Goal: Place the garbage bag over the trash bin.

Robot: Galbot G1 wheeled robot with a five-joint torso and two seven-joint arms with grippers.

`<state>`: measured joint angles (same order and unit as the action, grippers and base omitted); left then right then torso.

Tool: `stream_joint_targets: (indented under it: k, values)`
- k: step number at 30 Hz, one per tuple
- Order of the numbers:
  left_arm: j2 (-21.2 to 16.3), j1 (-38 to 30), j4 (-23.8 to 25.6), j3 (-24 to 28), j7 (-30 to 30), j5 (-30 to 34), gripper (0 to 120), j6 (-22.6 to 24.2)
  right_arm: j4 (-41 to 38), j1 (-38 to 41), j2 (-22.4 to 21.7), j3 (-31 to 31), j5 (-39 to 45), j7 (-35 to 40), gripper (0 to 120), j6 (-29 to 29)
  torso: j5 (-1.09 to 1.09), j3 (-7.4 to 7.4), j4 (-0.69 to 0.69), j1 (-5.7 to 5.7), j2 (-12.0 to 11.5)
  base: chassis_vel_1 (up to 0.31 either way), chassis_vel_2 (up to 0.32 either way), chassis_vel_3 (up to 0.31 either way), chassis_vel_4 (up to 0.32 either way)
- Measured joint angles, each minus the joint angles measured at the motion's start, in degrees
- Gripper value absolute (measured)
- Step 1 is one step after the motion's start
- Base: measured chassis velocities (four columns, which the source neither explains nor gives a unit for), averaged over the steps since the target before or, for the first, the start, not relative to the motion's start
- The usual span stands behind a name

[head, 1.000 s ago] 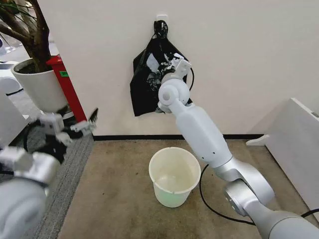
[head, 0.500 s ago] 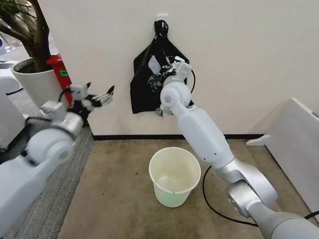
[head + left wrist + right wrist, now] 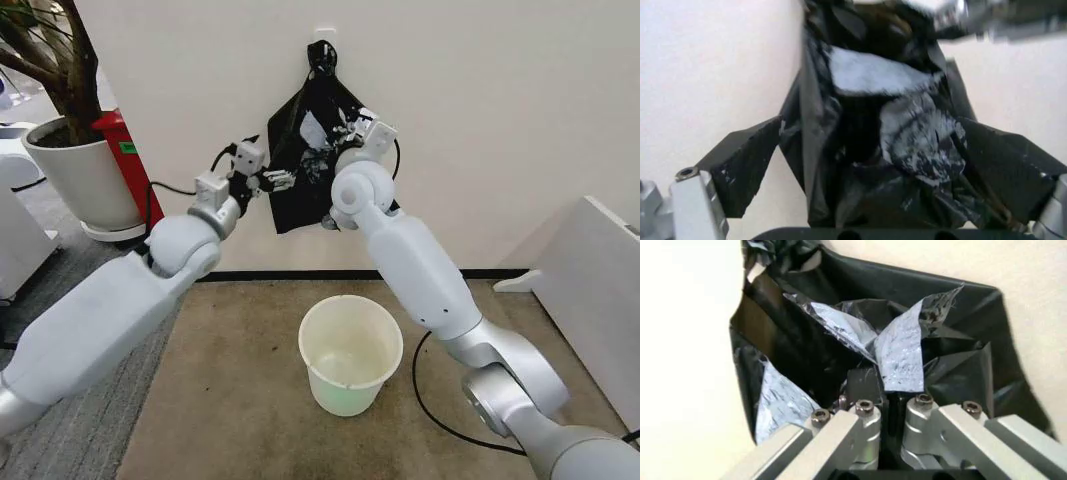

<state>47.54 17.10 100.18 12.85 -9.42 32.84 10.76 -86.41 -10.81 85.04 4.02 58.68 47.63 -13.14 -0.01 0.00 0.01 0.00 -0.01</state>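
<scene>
A flat black pouch (image 3: 290, 195) with a knotted top hangs on the wall. Crinkly glossy film of the garbage bag (image 3: 318, 132) bulges out of its front opening, also seen as garbage bag (image 3: 900, 350) and garbage bag (image 3: 913, 125). My right gripper (image 3: 347, 135) is at that opening, and the right gripper (image 3: 883, 390) is shut on a fold of the film. My left gripper (image 3: 268, 178) is at the pouch's left side. In the left wrist view the left gripper (image 3: 873, 165) is open, its fingers (image 3: 740, 160) set wide on either side of the film. The cream trash bin (image 3: 350, 352) stands upright on the floor below.
A white plant pot (image 3: 80, 180) and a red box (image 3: 130, 170) stand at the left by the wall. A white panel (image 3: 600, 290) lies at the right. A black cable (image 3: 425, 405) runs over the brown carpet beside the bin.
My left arm has swung in from the far left and risen to the hanging pouch, with its gripper still open. The right gripper has stayed at the pouch's opening.
</scene>
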Motion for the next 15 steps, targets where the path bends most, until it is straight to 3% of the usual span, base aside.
stream_joint_targets:
  k: [3,6,10,15]
  values:
    - [1.6,-1.6,-3.8,2.1,1.9,-2.3,100,-1.0,0.0,0.7,0.4,-0.4,0.8,-0.2,0,0.2,0.0,0.0,0.01,0.0,0.0,0.0,0.0,0.0,0.0]
    - [3.5,-3.3,-7.9,4.4,3.9,-3.9,100,-5.3,-0.2,0.9,0.2,-0.4,1.1,-0.6,0,0.4,0.01,0.0,-0.01,0.0,0.0,0.0,0.0,0.0,0.0]
    - [5.3,-4.7,-10.6,6.5,4.2,-4.1,100,-8.7,-0.6,1.0,0.0,-0.4,1.4,-0.7,0,0.4,0.02,0.0,-0.02,0.0,0.0,0.0,0.0,0.0,0.0]
    - [6.3,-5.4,-11.9,7.4,3.7,-4.0,100,-9.2,-0.9,1.0,-0.1,-0.4,1.6,-0.7,0,0.4,0.02,0.0,0.0,0.0,0.0,0.0,0.0,0.0,0.0]
